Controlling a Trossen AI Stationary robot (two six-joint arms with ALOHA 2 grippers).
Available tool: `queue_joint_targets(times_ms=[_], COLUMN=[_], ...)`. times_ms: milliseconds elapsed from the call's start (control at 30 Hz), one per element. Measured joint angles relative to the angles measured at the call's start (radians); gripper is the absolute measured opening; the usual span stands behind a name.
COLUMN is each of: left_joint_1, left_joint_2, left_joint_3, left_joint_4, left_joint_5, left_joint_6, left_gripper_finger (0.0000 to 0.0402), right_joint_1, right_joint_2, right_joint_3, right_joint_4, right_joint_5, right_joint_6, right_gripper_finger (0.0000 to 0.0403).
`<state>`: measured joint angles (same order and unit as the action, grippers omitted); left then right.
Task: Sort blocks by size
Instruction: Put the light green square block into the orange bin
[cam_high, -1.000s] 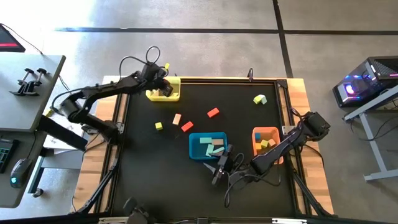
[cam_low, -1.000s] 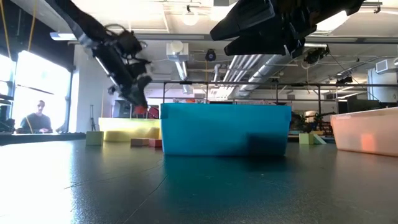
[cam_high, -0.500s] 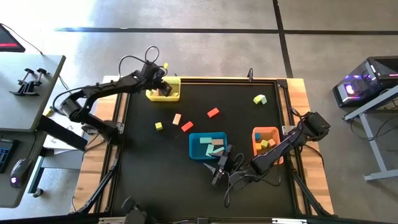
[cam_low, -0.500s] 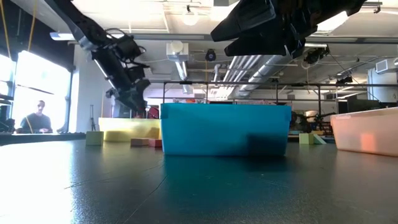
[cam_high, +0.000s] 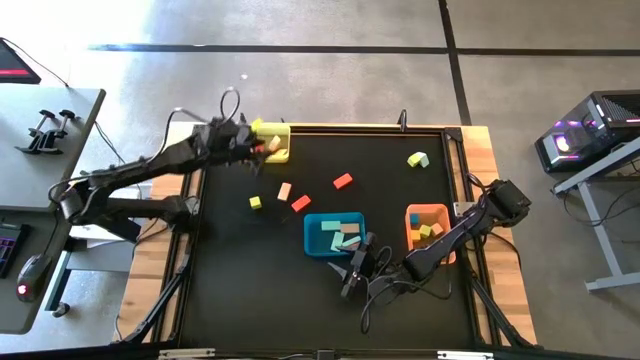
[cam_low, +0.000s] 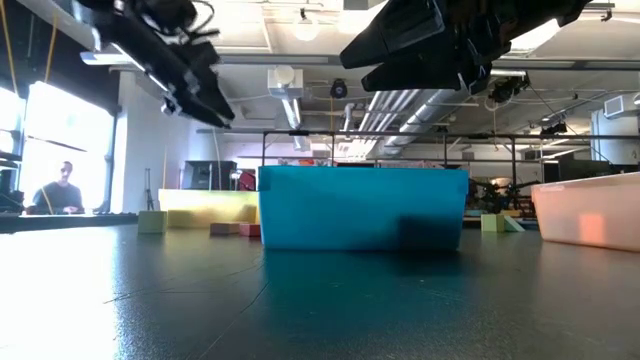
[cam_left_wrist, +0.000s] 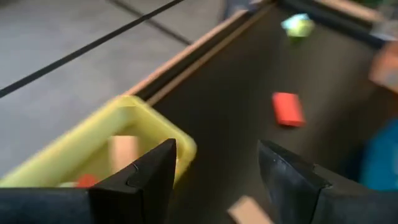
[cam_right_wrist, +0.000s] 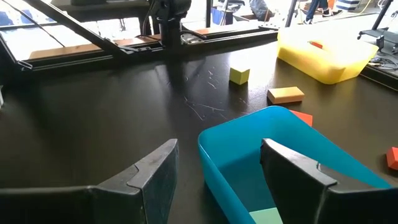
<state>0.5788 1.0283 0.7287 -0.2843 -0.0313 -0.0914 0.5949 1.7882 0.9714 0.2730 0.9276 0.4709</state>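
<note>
Loose blocks lie on the black table: a yellow cube (cam_high: 256, 202), a tan bar (cam_high: 285, 191), two red ones (cam_high: 301, 203) (cam_high: 343, 181) and a lime one (cam_high: 418, 159). More blocks sit in the yellow tray (cam_high: 275, 142), the blue tray (cam_high: 334, 235) and the orange tray (cam_high: 428, 228). My left gripper (cam_left_wrist: 214, 149) hangs open above the table's far left corner, just left of the yellow tray, with nothing between its fingers. My right gripper (cam_right_wrist: 217, 146) hovers open and empty at the near side of the blue tray (cam_right_wrist: 280, 155).
The yellow tray (cam_left_wrist: 112, 149) holds a tan block (cam_left_wrist: 124, 149) and a red one (cam_left_wrist: 87, 180). A wooden frame (cam_high: 480, 150) borders the table. A person (cam_low: 62, 190) sits far off in the room behind. Bare tabletop lies along the near left.
My left gripper has drawn out of the yellow tray, rising and moving back toward the table's left edge. The right arm has kept still, and no block on the table has moved.
</note>
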Motion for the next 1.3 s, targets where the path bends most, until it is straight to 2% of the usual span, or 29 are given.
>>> queue_joint_targets(times_ms=[267,467,567,1000,1167,1300], left_joint_1=[-0.277,-0.451,-0.524,-0.748,-0.879,-0.983], left_joint_2=[-0.193,-0.248,-0.251,-0.250,-0.246,-0.245], left_joint_3=[-0.226,-0.414,-0.477,-0.537,-0.537,-0.537], left_joint_4=[0.200,0.411,0.460,0.440,0.441,0.449], left_joint_5=[-0.030,-0.041,-0.081,-0.196,-0.358,-0.418], left_joint_6=[-0.057,-0.020,-0.020,-0.009,-0.040,-0.072], left_gripper_finger=[0.0211,0.0211,0.0211,0.0211,0.0210,0.0204], right_joint_1=[0.000,0.000,0.000,0.000,0.000,0.000], right_joint_2=[0.000,0.000,0.000,0.000,0.000,0.000], right_joint_3=[0.000,0.000,0.000,0.000,0.000,0.000], right_joint_4=[0.000,0.000,0.000,0.000,0.000,0.001], right_joint_5=[-0.009,-0.018,-0.018,-0.021,-0.022,-0.022], right_joint_6=[-0.005,-0.006,-0.008,-0.007,-0.003,0.000], right_gripper_finger=[0.0222,0.0222,0.0222,0.0222,0.0222,0.0222])
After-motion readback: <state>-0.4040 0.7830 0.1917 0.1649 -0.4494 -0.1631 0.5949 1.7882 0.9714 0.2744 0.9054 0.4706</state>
